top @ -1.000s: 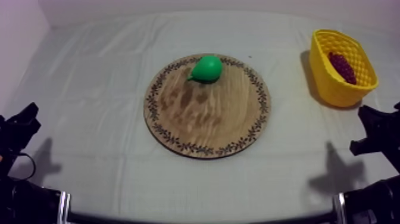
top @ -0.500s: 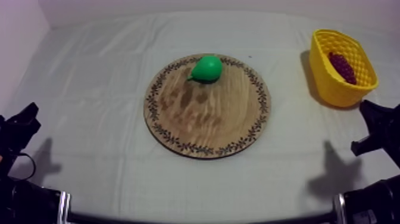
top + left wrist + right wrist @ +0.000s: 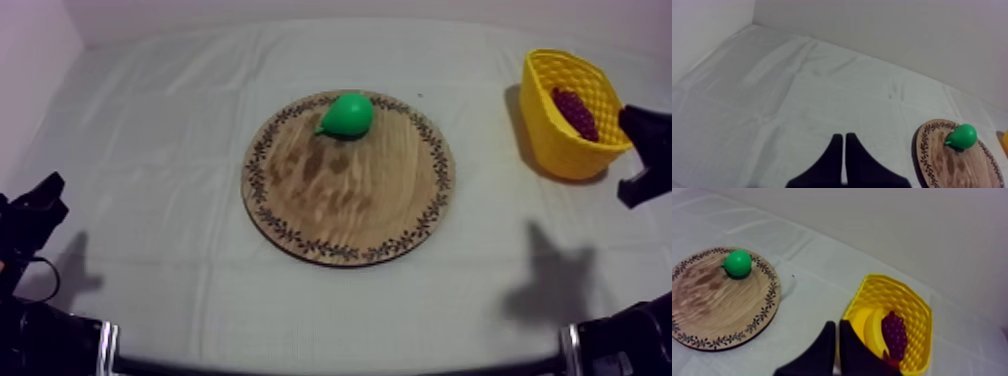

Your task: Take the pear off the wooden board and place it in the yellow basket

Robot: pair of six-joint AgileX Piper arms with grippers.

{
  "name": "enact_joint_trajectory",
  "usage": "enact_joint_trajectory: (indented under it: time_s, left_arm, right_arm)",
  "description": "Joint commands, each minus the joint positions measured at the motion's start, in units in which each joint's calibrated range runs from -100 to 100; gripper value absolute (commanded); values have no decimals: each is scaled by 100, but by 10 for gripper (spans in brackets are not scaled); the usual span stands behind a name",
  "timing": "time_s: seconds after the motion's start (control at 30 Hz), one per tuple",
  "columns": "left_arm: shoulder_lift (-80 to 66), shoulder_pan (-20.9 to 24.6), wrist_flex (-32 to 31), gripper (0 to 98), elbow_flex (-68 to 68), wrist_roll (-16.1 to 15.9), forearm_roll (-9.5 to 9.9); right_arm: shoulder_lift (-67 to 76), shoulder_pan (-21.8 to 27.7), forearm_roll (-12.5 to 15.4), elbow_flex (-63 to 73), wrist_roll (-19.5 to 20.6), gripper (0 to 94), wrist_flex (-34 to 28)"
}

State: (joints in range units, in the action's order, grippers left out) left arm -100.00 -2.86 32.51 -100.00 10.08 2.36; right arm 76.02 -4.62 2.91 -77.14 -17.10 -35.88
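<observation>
A green pear (image 3: 347, 115) lies on the far part of the round wooden board (image 3: 350, 205) at mid-table. The yellow basket (image 3: 556, 140) stands at the far right. My right gripper (image 3: 640, 150) hovers at the table's right edge, just beside the basket's near end and far from the pear. From the right wrist, its fingers (image 3: 837, 330) lie together as a narrow wedge with nothing in them, pointing at the basket (image 3: 907, 298), with the pear (image 3: 738, 263) farther off. My left gripper (image 3: 45, 200) rests low at the left, shut (image 3: 844, 142) and holding nothing; the pear (image 3: 962, 136) is far from it.
Inside the basket lie a bunch of grapes (image 3: 575, 112), a banana (image 3: 864, 325) and a small red fruit (image 3: 888, 360). The board's patterned rim (image 3: 769, 295) ends a short way from the basket. Bare cloth surrounds the board on all sides.
My right gripper has risen higher above the table, beside the basket, and its shadow has shifted with it. The left arm, pear and board have stayed put.
</observation>
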Motion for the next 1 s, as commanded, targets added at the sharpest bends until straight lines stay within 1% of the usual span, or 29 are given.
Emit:
enact_joint_trajectory:
  time_s: [0.0,0.13,0.33,0.43,0.67,0.97]
  left_arm:
    - [0,0,-1,1,0,0,1]
    - [0,0,-1,1,0,0,1]
    - [0,0,-1,1,0,0,1]
    - [0,0,-1,1,0,0,1]
    - [0,0,-1,1,0,0,1]
    - [0,0,-1,1,0,0,1]
  right_arm:
    - [-721,-69,-52,820,27,6,-127]
    - [-1511,-253,-224,1717,182,6,-536]
    - [-2646,-645,-615,2999,576,6,-1382]
    - [-3185,-798,-722,3509,660,6,-1718]
    - [-4382,-824,-633,4616,515,6,-2110]
    - [-5797,-815,-429,5873,-20,6,-2101]
